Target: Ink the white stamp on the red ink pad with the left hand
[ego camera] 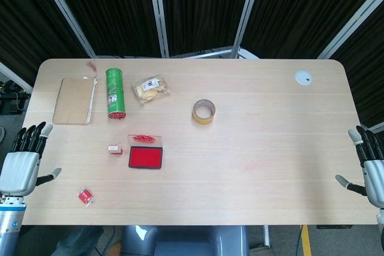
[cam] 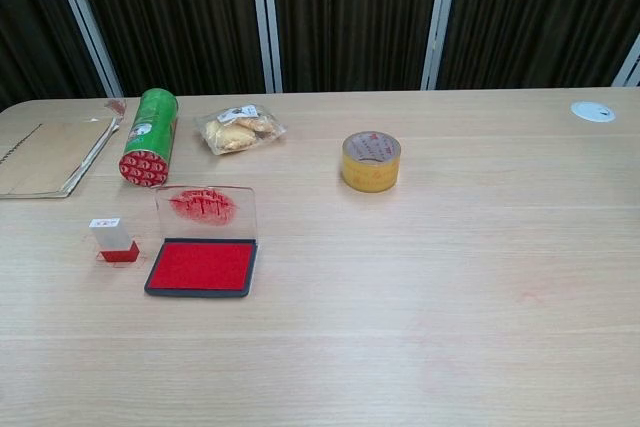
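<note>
Left hand (ego camera: 21, 163) empty, fingers apart; white stamp (ego camera: 114, 148) well right of it, beside red ink pad (ego camera: 145, 157). Right hand (ego camera: 371, 169) likewise spread, empty.

Left hand (ego camera: 21, 163) and right hand (ego camera: 372, 169) show only in the head view; chest view has neither. Right hand is cut by the right edge, its outer side out of frame. Left arm runs off the bottom, right arm off the right edge. Notebook (cam: 45, 157) is clipped by the chest view's left edge. White stamp (cam: 112, 239) label is too small to read. Small red packet (ego camera: 85, 196): contents unreadable, and it's outside the chest view. Snack bag (ego camera: 150, 89) label print is illegible.
</note>
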You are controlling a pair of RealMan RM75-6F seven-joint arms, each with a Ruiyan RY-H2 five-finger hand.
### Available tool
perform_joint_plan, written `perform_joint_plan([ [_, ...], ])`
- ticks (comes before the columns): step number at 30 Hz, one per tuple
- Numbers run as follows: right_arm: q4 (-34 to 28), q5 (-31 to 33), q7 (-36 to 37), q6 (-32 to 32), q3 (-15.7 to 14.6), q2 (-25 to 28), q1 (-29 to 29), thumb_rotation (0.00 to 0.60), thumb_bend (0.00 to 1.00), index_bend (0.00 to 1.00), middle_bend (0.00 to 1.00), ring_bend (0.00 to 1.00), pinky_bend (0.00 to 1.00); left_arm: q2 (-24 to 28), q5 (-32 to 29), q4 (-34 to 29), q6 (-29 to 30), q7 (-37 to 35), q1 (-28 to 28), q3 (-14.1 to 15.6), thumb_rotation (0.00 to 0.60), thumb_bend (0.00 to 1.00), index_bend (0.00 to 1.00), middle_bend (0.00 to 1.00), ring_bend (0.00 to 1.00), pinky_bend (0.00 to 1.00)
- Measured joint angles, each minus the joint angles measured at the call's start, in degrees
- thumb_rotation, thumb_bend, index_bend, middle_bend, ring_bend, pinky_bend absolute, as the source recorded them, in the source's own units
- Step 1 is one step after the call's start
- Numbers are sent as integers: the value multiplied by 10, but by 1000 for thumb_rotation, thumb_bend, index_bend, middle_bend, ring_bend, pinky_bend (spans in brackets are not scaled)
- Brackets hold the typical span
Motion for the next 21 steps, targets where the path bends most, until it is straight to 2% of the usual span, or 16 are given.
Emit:
perform_joint_plan([
  [4, -1, -1, 0, -1, 0, 0, 0, 600, 0, 0, 0, 0, 0, 2, -1, -1, -4, 0, 1, -1, 600, 0, 0, 0, 13, 9],
  [5, -1, -1, 0, -1, -1, 0, 0, 600, 0, 0, 0, 0, 0, 2, -1, -1, -5, -1, 1, -2, 600, 0, 0, 0, 72, 60],
  [7, -2, -1, 0, -1, -1, 1, 0, 600, 0, 0, 0, 0, 0, 2, -2, 1, -8, 0, 1, -3, 600, 0, 0, 0, 265, 251],
  [8, -2, -1, 0, -1, -1, 1, 0, 600, 0, 0, 0, 0, 0, 2, -2, 2, -10, 0, 0, -4, 600, 0, 0, 0, 426, 421],
  [11, -4, 0, 0, -2, 0, 1, 1, 600, 0, 0, 0, 0, 0, -3, 0, 10, -17, 0, -5, -8, 600, 0, 0, 0, 725, 781],
  [13, -4, 1, -1, -4, 1, 0, 1, 600, 0, 0, 0, 0, 0, -12, -1, 17, -29, 1, -13, -11, 600, 0, 0, 22, 827, 887],
  [16, -2, 5, -3, -10, 1, -1, 3, 600, 0, 0, 0, 0, 0, -36, -3, 33, -46, 5, -28, -20, 600, 0, 46, 122, 912, 955],
  [21, 3, 12, -1, -17, 2, -3, 5, 600, 0, 0, 0, 0, 0, -86, -29, 64, -101, 12, -59, -36, 600, 0, 102, 191, 930, 972],
])
